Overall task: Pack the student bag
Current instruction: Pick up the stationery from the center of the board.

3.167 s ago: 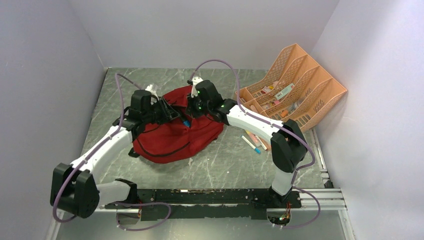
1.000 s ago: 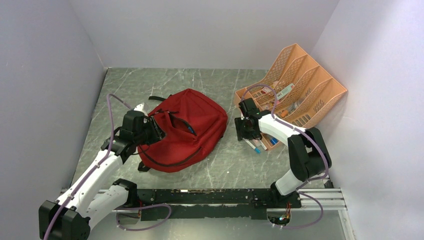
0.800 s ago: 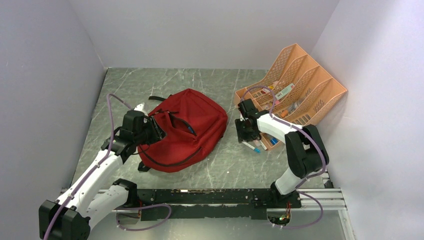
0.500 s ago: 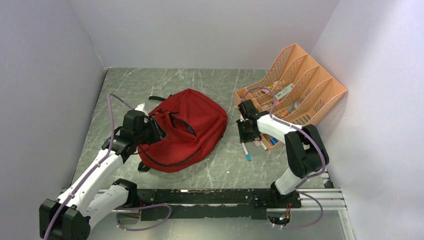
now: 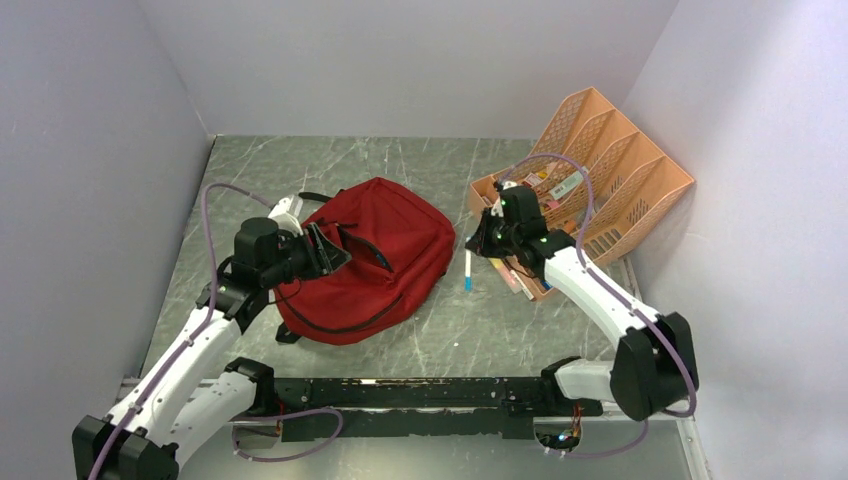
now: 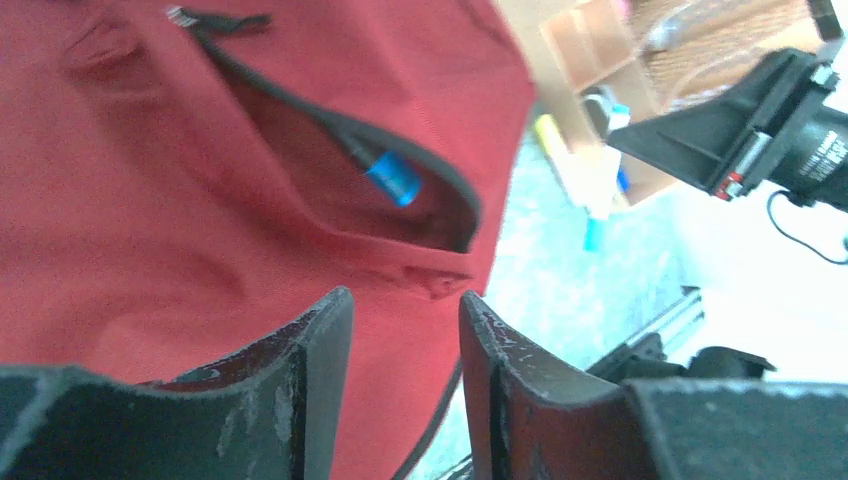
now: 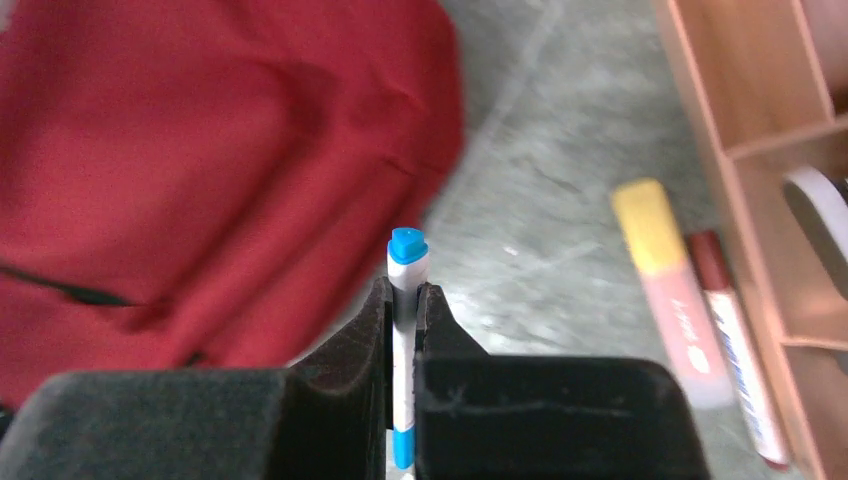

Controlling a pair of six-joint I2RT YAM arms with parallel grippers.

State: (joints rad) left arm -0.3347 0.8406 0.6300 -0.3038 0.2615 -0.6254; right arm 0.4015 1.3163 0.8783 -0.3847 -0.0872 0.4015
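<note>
The dark-red student bag (image 5: 385,245) lies flat left of centre, its front pocket (image 6: 400,190) unzipped with a blue-capped item (image 6: 392,178) inside. My left gripper (image 5: 335,250) hovers at the pocket's left end, jaws apart and empty (image 6: 405,305), with red fabric showing beyond the gap. My right gripper (image 5: 474,243) is shut on a white pen with blue ends (image 5: 467,268) and holds it upright above the table, between the bag's right edge and the organiser. In the right wrist view the pen (image 7: 404,290) is pinched between the fingers, with the bag (image 7: 200,150) ahead to the left.
A peach mesh desk organiser (image 5: 600,170) leans at the back right and holds several small items. A yellow-capped marker (image 7: 665,280) and a red marker (image 7: 735,350) lie on the table in front of it. A black strap (image 5: 315,196) sticks out behind the bag. Walls enclose three sides.
My right gripper left the bag, went to the markers by the organiser, closed on the pen and lifted it toward the bag. My left gripper stayed at the pocket and rose slightly.
</note>
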